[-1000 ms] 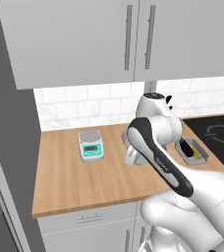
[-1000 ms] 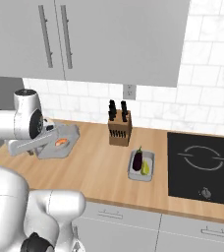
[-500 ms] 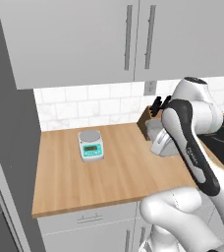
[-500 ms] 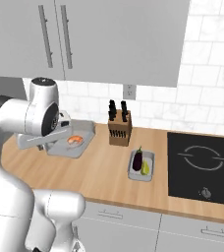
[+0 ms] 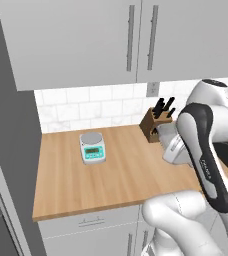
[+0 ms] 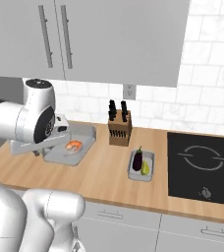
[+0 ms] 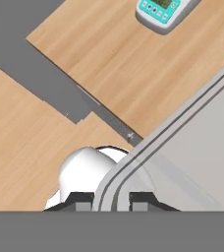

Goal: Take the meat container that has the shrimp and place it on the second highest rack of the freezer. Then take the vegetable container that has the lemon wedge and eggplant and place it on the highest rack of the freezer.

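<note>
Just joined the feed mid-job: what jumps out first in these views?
The white arm dominates, its gripper closed on the rim of the shrimp container, held high above the wooden counter left of the knife block. The container with eggplant and lemon wedge sits beside the black cooktop. A teal kitchen scale stands further left.

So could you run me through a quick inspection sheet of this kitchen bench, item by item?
Surface: wooden counter, with a black cooktop at one end.
Job's things: shrimp container lifted off the counter in the gripper; vegetable container with eggplant and lemon wedge resting on the counter near the cooktop.
Clutter: kitchen scale, knife block.
Grippers: gripper clamped on the shrimp container's rim.
Cables: nothing seen.
Surroundings: grey wall cabinets, white tiled backsplash, wall outlet.
</note>
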Motion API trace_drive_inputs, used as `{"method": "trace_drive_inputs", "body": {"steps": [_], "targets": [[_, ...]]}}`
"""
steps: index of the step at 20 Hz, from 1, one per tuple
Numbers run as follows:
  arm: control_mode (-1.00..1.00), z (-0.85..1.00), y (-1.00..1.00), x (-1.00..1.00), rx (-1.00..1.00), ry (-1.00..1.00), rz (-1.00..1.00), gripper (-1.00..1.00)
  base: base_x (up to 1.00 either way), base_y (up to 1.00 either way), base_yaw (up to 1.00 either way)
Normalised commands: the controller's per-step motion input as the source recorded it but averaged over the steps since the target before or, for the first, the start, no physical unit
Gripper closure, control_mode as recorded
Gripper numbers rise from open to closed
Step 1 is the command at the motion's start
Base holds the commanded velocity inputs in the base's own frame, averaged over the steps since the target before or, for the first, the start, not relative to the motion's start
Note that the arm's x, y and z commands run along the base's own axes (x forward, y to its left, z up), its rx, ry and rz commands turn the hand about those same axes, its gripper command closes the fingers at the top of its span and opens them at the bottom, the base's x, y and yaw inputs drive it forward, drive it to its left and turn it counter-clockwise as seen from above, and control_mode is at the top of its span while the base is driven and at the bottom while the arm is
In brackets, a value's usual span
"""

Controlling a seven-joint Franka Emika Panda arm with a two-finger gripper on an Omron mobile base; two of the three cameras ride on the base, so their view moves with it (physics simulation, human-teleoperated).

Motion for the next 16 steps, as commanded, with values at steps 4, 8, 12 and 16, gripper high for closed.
{"method": "trace_drive_inputs", "body": {"steps": [4, 8, 12, 16], "targets": [[-1.0, 0.32, 0.0, -0.2, 0.0, -0.01, 0.02, 1.0, 0.0, 0.0, 0.0], [-1.0, 0.41, 0.0, -0.06, 0.0, 0.0, 0.0, 1.0, 0.0, 0.0, 0.0], [-1.0, 0.25, 0.0, -0.01, 0.0, 0.0, 0.01, 1.0, 0.0, 0.0, 0.0], [-1.0, 0.12, 0.0, 0.0, 0.0, 0.0, 0.0, 1.0, 0.0, 0.0, 0.0]]}}
